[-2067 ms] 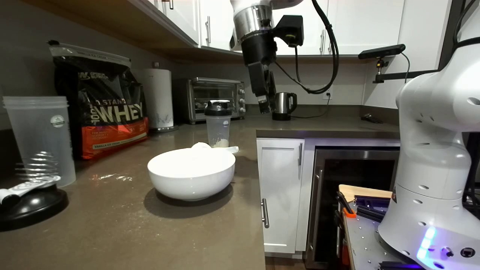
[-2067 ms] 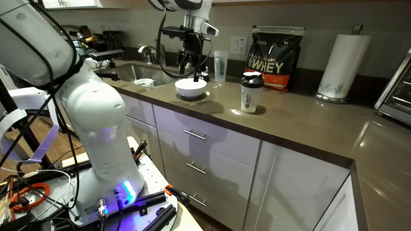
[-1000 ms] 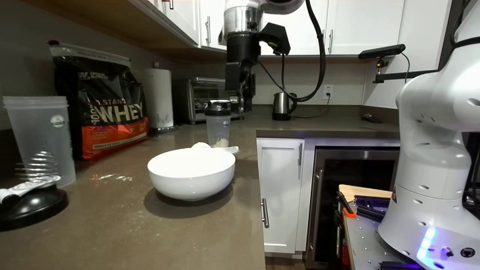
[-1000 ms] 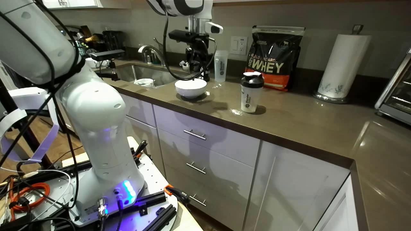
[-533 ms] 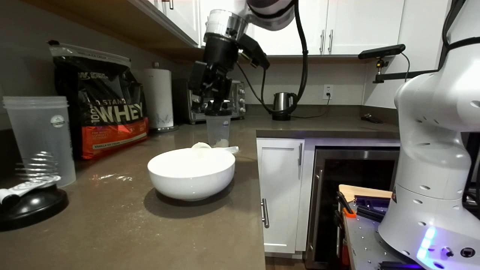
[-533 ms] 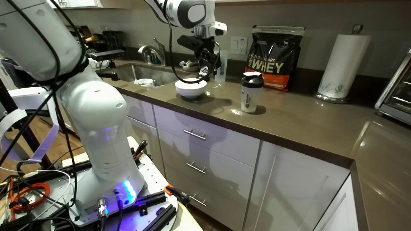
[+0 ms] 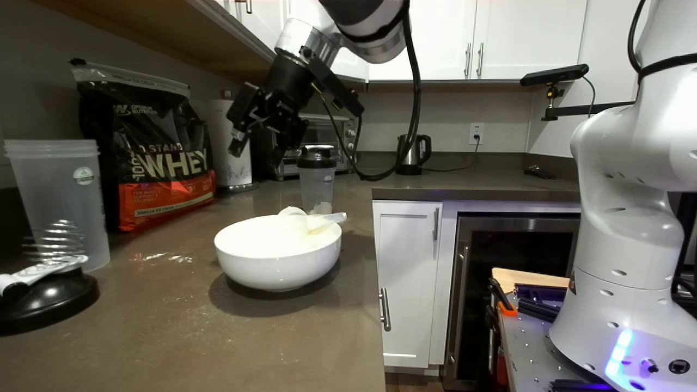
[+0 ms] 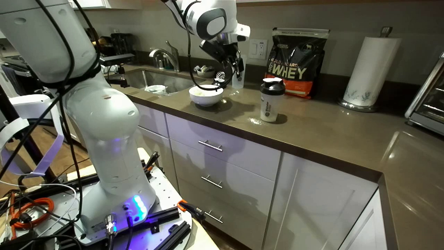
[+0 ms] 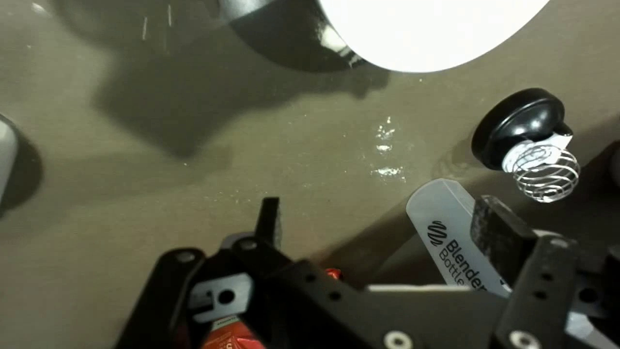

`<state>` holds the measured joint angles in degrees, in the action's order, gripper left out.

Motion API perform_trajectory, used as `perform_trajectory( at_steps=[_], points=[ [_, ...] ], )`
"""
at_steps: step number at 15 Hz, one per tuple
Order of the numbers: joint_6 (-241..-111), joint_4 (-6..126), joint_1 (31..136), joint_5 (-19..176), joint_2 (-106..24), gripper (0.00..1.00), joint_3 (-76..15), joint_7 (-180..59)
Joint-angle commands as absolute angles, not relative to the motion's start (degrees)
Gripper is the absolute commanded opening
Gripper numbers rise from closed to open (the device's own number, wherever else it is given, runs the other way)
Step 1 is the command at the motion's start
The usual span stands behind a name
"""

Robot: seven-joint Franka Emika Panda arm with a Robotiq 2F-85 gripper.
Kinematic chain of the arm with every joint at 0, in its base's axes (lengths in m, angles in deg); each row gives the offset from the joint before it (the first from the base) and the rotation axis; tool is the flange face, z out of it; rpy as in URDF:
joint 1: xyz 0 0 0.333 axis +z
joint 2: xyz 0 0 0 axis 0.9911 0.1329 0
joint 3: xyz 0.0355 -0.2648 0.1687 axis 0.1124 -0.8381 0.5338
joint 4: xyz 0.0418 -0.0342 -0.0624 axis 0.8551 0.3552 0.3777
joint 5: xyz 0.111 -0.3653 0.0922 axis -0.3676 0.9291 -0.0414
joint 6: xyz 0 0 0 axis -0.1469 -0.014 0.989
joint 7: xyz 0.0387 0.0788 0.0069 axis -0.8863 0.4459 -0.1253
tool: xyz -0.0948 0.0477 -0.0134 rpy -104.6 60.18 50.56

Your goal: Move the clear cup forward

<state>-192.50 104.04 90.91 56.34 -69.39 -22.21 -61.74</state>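
The clear cup (image 7: 60, 190) stands upright, without a lid, on the counter beside the whey bag in an exterior view. In another exterior view it (image 8: 238, 80) is partly hidden behind my gripper (image 8: 238, 71). In the wrist view the cup (image 9: 448, 232) shows printed lettering and lies between the fingers in the picture, closer to the right finger, which covers part of it. My gripper (image 9: 378, 218) is open with nothing between the pads. In an exterior view the gripper (image 7: 257, 151) is in the air, tilted, above counter height and clearly apart from the cup.
A white bowl (image 7: 277, 267) with powder and a scoop stands near the counter edge. A black-lidded shaker (image 8: 271, 104) stands farther along. The whey bag (image 7: 163, 163) and paper towel roll (image 7: 231, 141) line the wall. A black lid with wire ball (image 9: 523, 126) lies by the cup.
My gripper has moved from near the counter's edge toward the wall and tilted, with its fingers spread apart. The bowl's contents show more. The cup has not moved.
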Motion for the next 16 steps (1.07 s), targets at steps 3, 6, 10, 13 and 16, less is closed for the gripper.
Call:
perform_trajectory(
  at_steps=[3, 6, 10, 13, 16],
  points=[
    [-198.46, 97.56, 92.87, 52.94, -61.72, 1.0, -20.86, -61.81],
    [-200.95, 94.05, 92.87, 53.36, -58.09, 1.0, -19.53, -60.85],
    [-203.51, 89.61, 92.53, 54.45, -54.03, 1.0, -18.13, -59.42],
    [-203.74, 87.45, 92.38, 54.87, -52.3, 1.0, -17.49, -58.95],
    [-203.63, 86.56, 92.28, 55.31, -51.94, 1.0, -17.29, -58.68]
  ],
)
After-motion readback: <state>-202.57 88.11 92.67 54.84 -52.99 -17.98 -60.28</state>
